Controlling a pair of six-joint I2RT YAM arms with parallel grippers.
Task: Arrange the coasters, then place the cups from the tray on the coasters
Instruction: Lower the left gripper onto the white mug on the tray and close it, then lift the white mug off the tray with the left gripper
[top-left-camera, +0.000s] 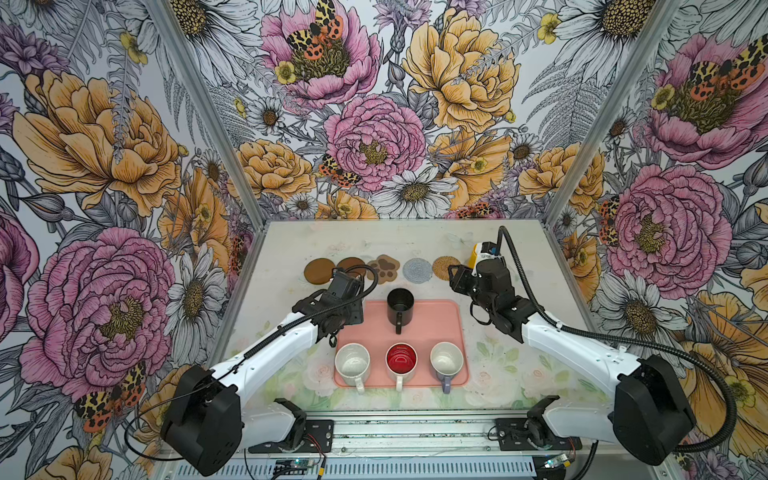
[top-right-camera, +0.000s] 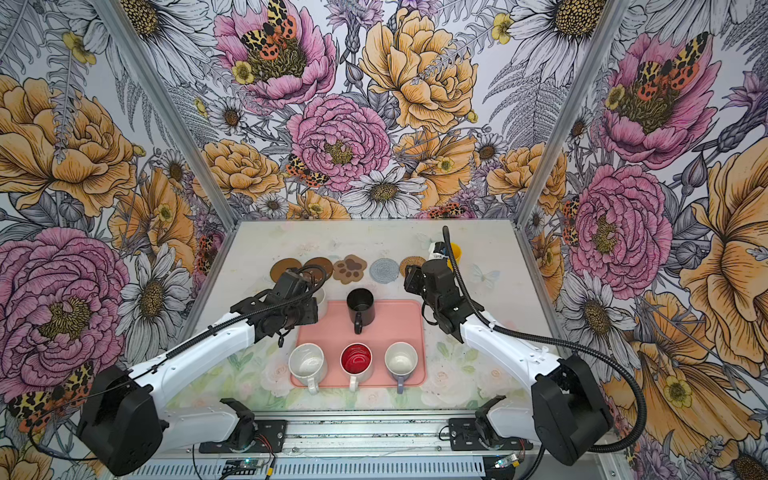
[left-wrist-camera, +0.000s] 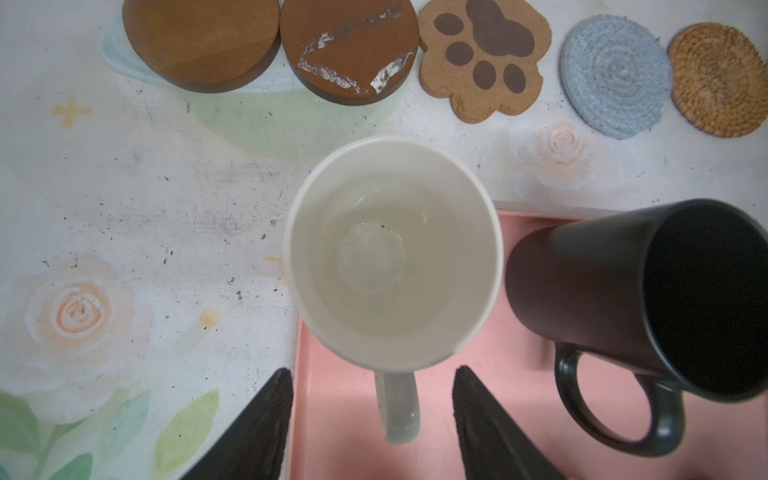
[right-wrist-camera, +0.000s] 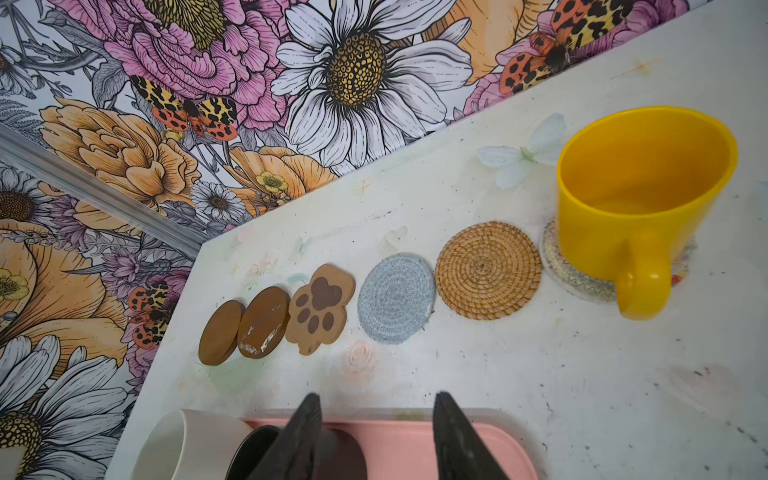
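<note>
Looking down in both top views, a salmon-pink tray (top-left-camera: 440, 328) with rounded corners and a low rim lay on the table. Along its near edge stood a white mug (top-left-camera: 352, 361), a red-lined mug (top-left-camera: 401, 359) and a lavender mug (top-left-camera: 446, 360). A black mug (top-left-camera: 400, 305) stood at its far edge. Beyond the tray ran a line of coasters: a plain brown disc (top-left-camera: 319, 271), a scuffed brown disc (top-left-camera: 349, 262), a tan paw-print coaster (top-left-camera: 384, 268), a grey-blue woven round (top-left-camera: 417, 270) and a tan rattan round (top-left-camera: 444, 266). A yellow mug (top-right-camera: 455, 251) showed past the tray's far right corner.

In the left wrist view, the left gripper (left-wrist-camera: 372, 369) was spread, its fingers (left-wrist-camera: 257, 428) on either side of the handle of a cream mug (left-wrist-camera: 392, 253) at the tray's far left corner, touching neither side.

In the right wrist view, the right gripper (right-wrist-camera: 378, 395) was spread and empty near the tray's far edge. The yellow mug sat on a pale woven coaster (right-wrist-camera: 582, 282).
</note>
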